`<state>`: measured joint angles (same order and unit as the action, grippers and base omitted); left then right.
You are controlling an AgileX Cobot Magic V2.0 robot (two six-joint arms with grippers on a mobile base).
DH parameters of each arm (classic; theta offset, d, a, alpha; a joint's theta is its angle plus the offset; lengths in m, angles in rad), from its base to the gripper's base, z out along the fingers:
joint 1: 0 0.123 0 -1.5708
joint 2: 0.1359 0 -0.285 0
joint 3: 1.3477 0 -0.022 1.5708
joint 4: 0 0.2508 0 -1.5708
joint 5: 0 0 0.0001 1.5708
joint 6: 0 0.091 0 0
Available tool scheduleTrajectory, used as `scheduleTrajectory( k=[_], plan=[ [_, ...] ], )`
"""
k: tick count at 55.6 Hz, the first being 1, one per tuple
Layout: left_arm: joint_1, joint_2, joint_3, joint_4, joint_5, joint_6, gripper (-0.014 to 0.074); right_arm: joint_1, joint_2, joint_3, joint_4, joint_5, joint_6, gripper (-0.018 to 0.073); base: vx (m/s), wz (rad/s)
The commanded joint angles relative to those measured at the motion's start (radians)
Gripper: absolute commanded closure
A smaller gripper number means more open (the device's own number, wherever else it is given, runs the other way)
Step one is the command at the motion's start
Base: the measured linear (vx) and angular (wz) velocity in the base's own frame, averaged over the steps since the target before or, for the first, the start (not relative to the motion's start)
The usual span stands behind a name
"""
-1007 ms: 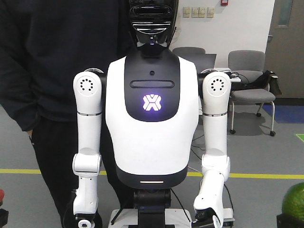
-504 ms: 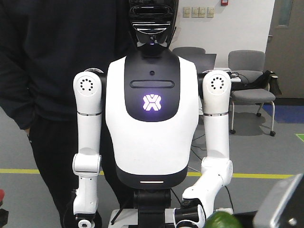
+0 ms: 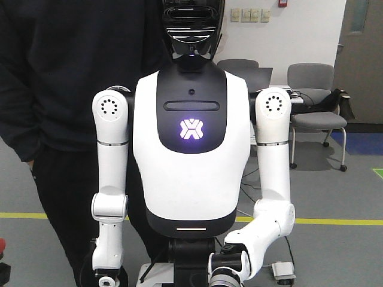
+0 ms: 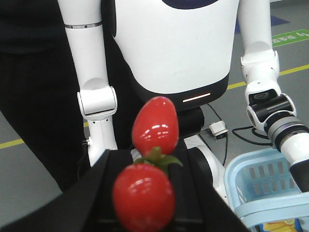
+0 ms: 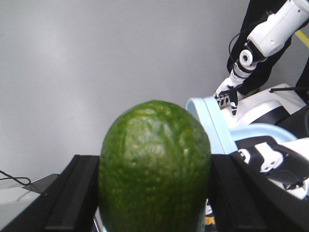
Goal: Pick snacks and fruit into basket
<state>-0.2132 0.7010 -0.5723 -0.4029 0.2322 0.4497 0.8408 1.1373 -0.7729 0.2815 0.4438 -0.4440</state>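
One white-and-black humanoid robot (image 3: 190,173) fills the front view, a lit emblem on its chest. Its arm on the right of the picture bends inward at the bottom edge. Close behind it, on the left of the picture, stands a person in dark clothes (image 3: 60,72), whose head is cut off by the frame. Two grey office chairs (image 3: 314,119) stand by the far wall, and a yellow floor line (image 3: 335,221) runs across behind the robot's hips.

A pale blue slotted basket (image 4: 241,181) sits low on the right of the left wrist view, just beside the humanoid's forearm. A scrap of blue-and-yellow print shows at its bottom edge, too little to identify. In the right wrist view the basket's handle rises just to the right of the fruit, and a black finger hides its lower part.

The right gripper (image 5: 154,203) is clamped on a bumpy dark-green avocado-like fruit (image 5: 154,159), with a black finger (image 5: 72,193) pressed to each flank. This fruit blocks most of the lower picture.

The left gripper (image 4: 145,203) pinches the lower of two glossy red strawberry-shaped fruit (image 4: 144,195) between its black fingers (image 4: 91,193). Green leaves (image 4: 157,157) separate it from the upper one, which covers part of the humanoid's waist.

A small white box (image 3: 281,269) lies on the floor, with cables beside it.
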Motion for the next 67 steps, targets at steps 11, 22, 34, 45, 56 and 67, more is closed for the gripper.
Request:
scheduleTrajectory(
  k=[11,22,34,45,56,67],
  plan=[
    [0.004,-0.007,-0.030,-0.016,-0.077,-0.006,0.0602,0.001,0.040,-0.029,0.007,-0.158,-0.012,0.0535,0.00,0.00],
    [0.004,-0.007,-0.030,-0.016,-0.077,-0.006,0.0602,0.001,0.073,-0.029,0.008,-0.168,-0.001,0.0510,0.00,0.00],
    [0.004,-0.007,-0.030,-0.016,-0.077,-0.006,0.0602,0.001,0.074,-0.029,0.008,-0.169,-0.002,0.0490,0.00,0.00],
    [0.004,-0.007,-0.030,-0.016,-0.077,-0.006,0.0602,0.001,0.076,-0.029,0.008,-0.169,-0.002,0.0394,0.00,0.00],
    [0.004,-0.007,-0.030,-0.016,-0.077,-0.006,0.0602,0.001,0.076,-0.029,0.008,-0.169,-0.002,0.0174,0.00,0.00],
    [0.004,-0.007,-0.030,-0.016,-0.077,-0.006,0.0602,0.001,0.076,-0.029,0.008,-0.169,-0.002,-0.0003,0.00,0.00]
  ],
)
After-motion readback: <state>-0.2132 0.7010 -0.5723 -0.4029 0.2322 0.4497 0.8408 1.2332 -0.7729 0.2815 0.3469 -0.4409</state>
